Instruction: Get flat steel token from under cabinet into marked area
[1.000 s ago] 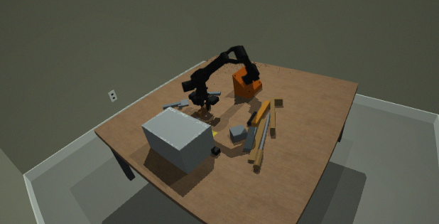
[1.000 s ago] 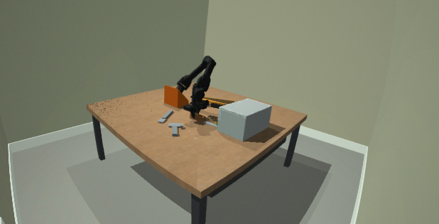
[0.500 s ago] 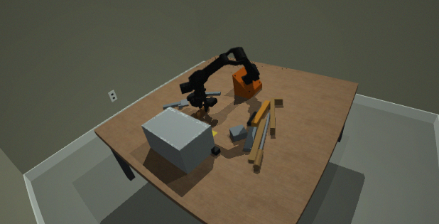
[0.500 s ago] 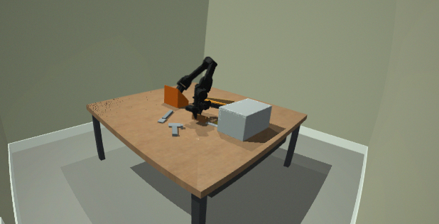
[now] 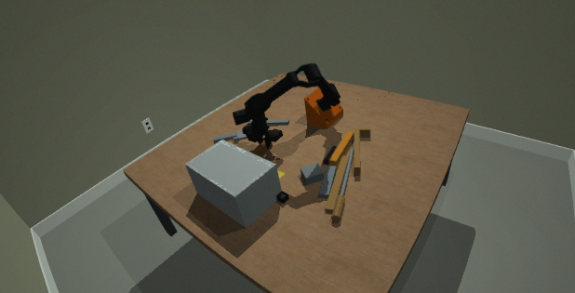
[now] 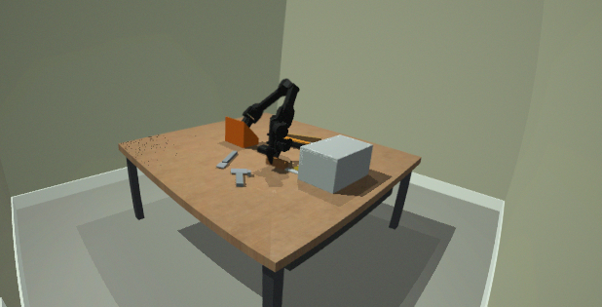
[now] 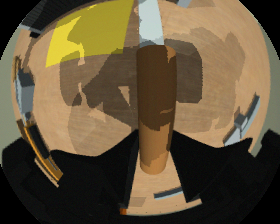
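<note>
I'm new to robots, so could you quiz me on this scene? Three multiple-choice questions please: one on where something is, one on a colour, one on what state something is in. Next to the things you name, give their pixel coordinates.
1. Where is the small black block?
A) On top of the cabinet
B) On the table beside the cabinet
C) On the floor

2. What colour is the patch on the table by the cabinet?
A) Yellow
B) Red
C) Purple

3. What state is the gripper in?
A) Open, holding nothing
B) Shut with nothing inside
C) Closed on a brown handle

1: B, the block (image 5: 282, 197) sits by a lower corner of the cabinet (image 5: 233, 166) (image 6: 336, 163).
2: A, the patch (image 5: 281, 174) (image 7: 98, 35) shows yellow.
3: C, the handle (image 7: 157, 100) stands between the fingers of the gripper (image 5: 268, 146) (image 6: 271, 162) (image 7: 152, 132).
</note>
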Controlling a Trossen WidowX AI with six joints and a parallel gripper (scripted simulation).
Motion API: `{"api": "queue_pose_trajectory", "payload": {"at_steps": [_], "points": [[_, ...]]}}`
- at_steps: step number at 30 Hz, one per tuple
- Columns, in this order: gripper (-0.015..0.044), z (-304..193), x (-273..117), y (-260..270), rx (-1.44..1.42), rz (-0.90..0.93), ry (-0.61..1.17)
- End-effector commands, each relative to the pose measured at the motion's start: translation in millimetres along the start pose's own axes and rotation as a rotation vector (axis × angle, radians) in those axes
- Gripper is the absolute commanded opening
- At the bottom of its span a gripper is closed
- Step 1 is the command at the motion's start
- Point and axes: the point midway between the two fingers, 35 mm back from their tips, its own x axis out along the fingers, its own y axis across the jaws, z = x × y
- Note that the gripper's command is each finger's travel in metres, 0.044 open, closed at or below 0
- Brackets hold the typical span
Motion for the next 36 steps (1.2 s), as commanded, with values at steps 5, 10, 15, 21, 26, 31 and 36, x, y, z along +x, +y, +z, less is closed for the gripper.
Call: {"api": "queue_pose_trajectory", "payload": {"at_steps": [5, 10, 15, 21, 26, 31, 36], "points": [[0.0, 10.5, -0.3, 0.5, -0.002, 0.0, -0.004], [0.0, 15.7, -0.4, 0.7, -0.002, 0.0, -0.004], [0.0, 20.9, -0.5, 0.9, -0.002, 0.0, -0.005], [0.0, 26.9, -0.5, 1.2, -0.002, 0.0, -0.005], [0.0, 32.0, -0.6, 1.4, -0.003, 0.0, -0.005], [0.0, 36.8, -0.6, 1.6, -0.003, 0.0, -0.005], [0.0, 41.6, -0.7, 1.9, -0.003, 0.0, -0.005]]}}
